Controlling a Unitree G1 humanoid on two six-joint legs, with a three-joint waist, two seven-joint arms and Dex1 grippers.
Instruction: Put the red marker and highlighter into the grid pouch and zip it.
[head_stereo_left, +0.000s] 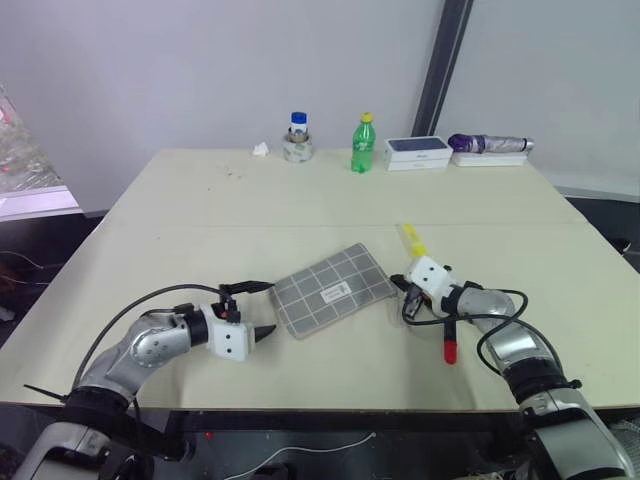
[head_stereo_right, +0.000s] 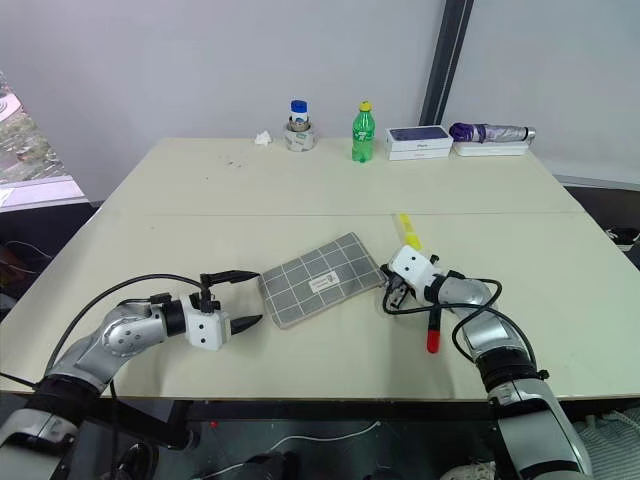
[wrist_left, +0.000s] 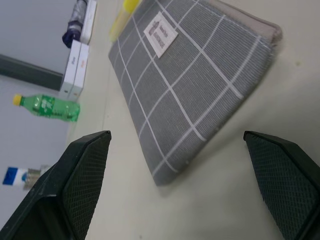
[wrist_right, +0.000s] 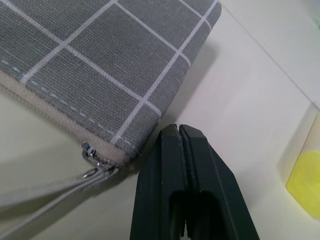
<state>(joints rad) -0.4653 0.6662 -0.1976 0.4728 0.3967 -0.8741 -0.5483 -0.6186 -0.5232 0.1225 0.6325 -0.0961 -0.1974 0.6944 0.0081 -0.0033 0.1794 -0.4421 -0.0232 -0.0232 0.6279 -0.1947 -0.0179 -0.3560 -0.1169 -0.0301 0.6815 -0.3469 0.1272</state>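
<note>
— Where do we find the grid pouch?

— Flat on the desk, near the front edge and about midway across, lying at a slant with its small white label facing up. In the right wrist view we see its zipper slider at one corner, with a pale pull tab trailing off it across the desk.

— And the two pens?

— The highlighter lies just beyond the pouch's right end, yellow and pointing away from us. The red marker lies farther right and nearer, partly under our right arm, its red end toward the front edge.

— What are our grippers doing?

— Our right gripper has its two black fingers pressed together with nothing between them, its tip just beside the pouch's zipper corner; we cannot tell whether it touches the fabric. Our left gripper has its fingers spread wide and empty, pointing at the pouch's left end, just short of it.

— Anything else on the desk?

— Along the far edge, from left to right: a crumpled bit of white paper, a small jar with a blue cap, a green bottle with a yellow cap, a flat white box, and a folded purple umbrella on another white box.
</note>
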